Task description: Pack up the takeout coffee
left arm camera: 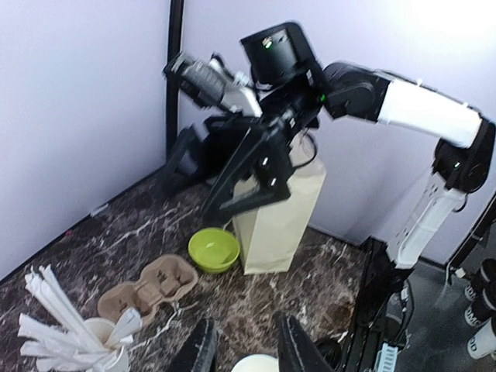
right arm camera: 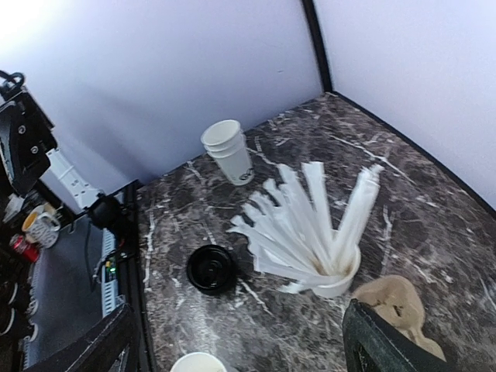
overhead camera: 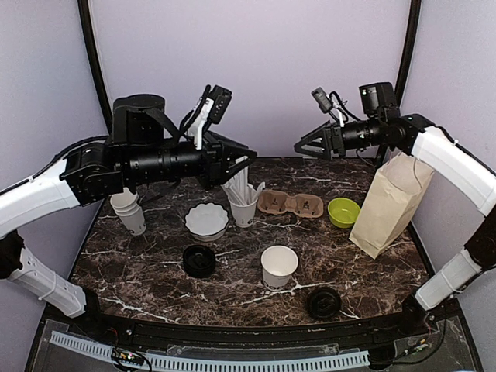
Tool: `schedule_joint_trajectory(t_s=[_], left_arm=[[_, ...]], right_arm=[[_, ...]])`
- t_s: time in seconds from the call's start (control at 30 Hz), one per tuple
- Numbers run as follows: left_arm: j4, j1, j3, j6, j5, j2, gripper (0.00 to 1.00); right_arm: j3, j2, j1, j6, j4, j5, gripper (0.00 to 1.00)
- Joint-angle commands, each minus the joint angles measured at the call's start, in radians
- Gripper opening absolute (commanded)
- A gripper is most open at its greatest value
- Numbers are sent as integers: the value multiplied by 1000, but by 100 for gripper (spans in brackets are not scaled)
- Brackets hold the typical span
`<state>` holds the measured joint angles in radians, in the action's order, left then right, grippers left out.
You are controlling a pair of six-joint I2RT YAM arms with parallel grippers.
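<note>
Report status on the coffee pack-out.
Left end effector and right end effector open, empty, raised. Paper cup unlidded mid-table; black lids loose nearby. Cup carrier empty, straw cup close beside it.

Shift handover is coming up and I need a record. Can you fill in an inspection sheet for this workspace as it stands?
Surface: dark marble table, no spill seen.
Job's things: open paper cup, unlidded, near the centre; left black lid and right black lid lying loose, apart from it.
Clutter: stacked cups, scalloped bowl, straw cup, cardboard carrier, green bowl, upright paper bag.
End effectors: left end effector open, empty, raised; right end effector open, empty, raised.
Cables: left wrist cable and right wrist cable looped, off the table.
Surroundings: pale walls, black corner posts.
</note>
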<state>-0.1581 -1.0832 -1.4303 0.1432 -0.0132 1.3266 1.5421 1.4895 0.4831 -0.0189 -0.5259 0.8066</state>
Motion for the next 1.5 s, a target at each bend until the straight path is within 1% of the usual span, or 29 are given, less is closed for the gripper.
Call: schedule_joint_trajectory(t_s=[0.0,0.07,0.13,0.2,0.23,0.27,0.3,0.33,0.37,0.4,0.47,0.53,0.6,0.73,0.83,1.1,1.23,1.47], left_arm=[[-201,2,18,-77,63,24,33],[-249,2,6,-98,25,41,38],[-289,-6,-7,-128,-33,56,41],[-321,-16,-10,-196,-39,66,46],[-346,-18,-13,-208,-32,75,50],[-357,-24,-16,-228,-22,82,51],[-377,-26,-23,-236,17,97,55],[-383,-27,-27,-241,39,112,59],[-381,-28,-27,-243,80,117,60],[-373,-28,-24,-243,99,125,66],[-329,-27,-4,-232,158,127,73],[-274,-27,15,-223,188,129,75],[-240,-27,20,-204,214,136,77],[-231,-27,14,-178,246,153,78],[-245,-27,9,-167,262,159,78],[-251,-26,24,-147,297,129,78],[-252,-27,36,-147,297,121,78],[-262,-27,53,-116,299,110,78]], right_arm=[[-97,-79,-67,-91,-33,-128,91],[-130,-102,-81,-203,-112,-158,90],[-162,-130,-82,-355,-225,-197,89],[-219,-169,-83,-526,-356,-225,88],[-249,-189,-81,-627,-427,-236,88],[-291,-214,-77,-702,-471,-251,89],[-334,-239,-70,-775,-504,-268,91],[-375,-262,-55,-828,-533,-285,94],[-417,-284,-31,-863,-554,-310,97],[-460,-302,5,-877,-556,-347,98],[-550,-327,101,-877,-540,-443,99],[-621,-338,183,-864,-500,-524,99],[-658,-332,234,-852,-466,-552,99],[-693,-324,344,-824,-400,-597,99],[-727,-318,410,-797,-350,-598,99],[-818,-306,626,-746,-285,-665,99],[-832,-294,641,-750,-264,-685,99],[-835,-235,673,-739,-211,-661,98]])
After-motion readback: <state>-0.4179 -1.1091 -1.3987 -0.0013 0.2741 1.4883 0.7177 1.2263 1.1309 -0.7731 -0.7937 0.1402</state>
